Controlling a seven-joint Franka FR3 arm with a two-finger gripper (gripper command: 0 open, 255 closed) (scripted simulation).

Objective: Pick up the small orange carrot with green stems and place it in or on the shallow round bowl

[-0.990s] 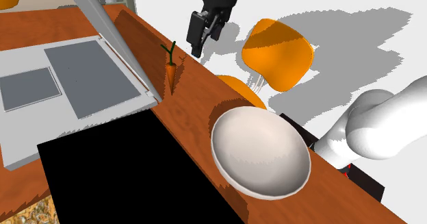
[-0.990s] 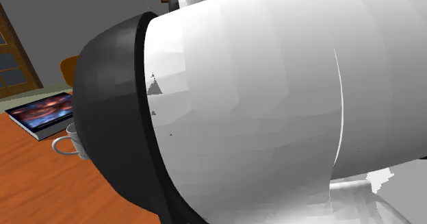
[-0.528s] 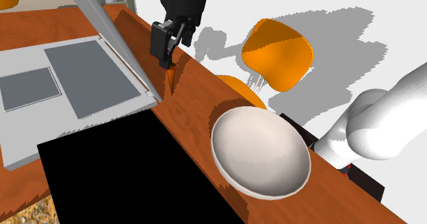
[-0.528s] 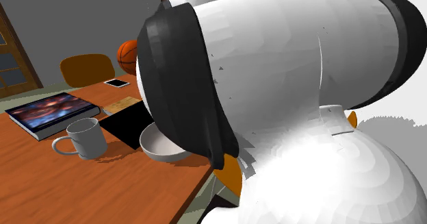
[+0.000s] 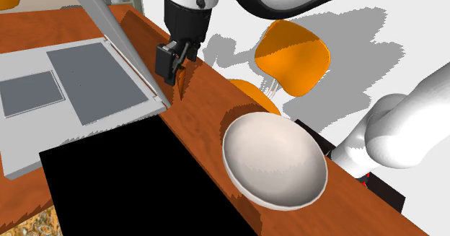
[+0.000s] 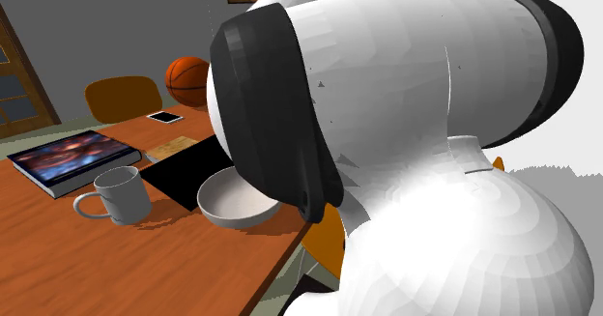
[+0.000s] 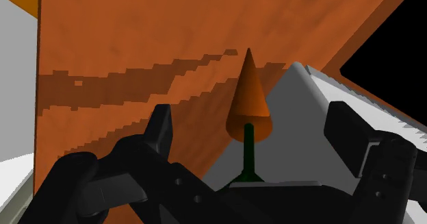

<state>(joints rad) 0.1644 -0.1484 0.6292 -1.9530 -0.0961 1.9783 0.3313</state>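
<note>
Reddish-brown bench point(image 5: 205, 119): small orange carrot with green stem point(image 7: 249, 96), standing beside grey laptop point(image 5: 79, 83). All-black pincer point(image 7: 252, 123), newly lowered, fingers apart astride it. We judge closing next, then shallow white round bowl point(image 5: 288, 162).

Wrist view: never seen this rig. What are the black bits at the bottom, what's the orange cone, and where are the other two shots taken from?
This is a simulated white robot arm. The wrist view comes from a camera on its hand. The black bits are the two fingers of its tool, standing apart. The cone between them is a small orange carrot with a green stem. Neither finger touches it, so nothing is held.

The shoulder view looks down from a fixed camera off to the side. There the tool is at the carrot, near the edge of a brown table, with a grey laptop beside it and a shallow pale bowl nearer the camera.

The second exterior view looks past the arm's bulk at the same table, where a grey mug also stands.
</note>
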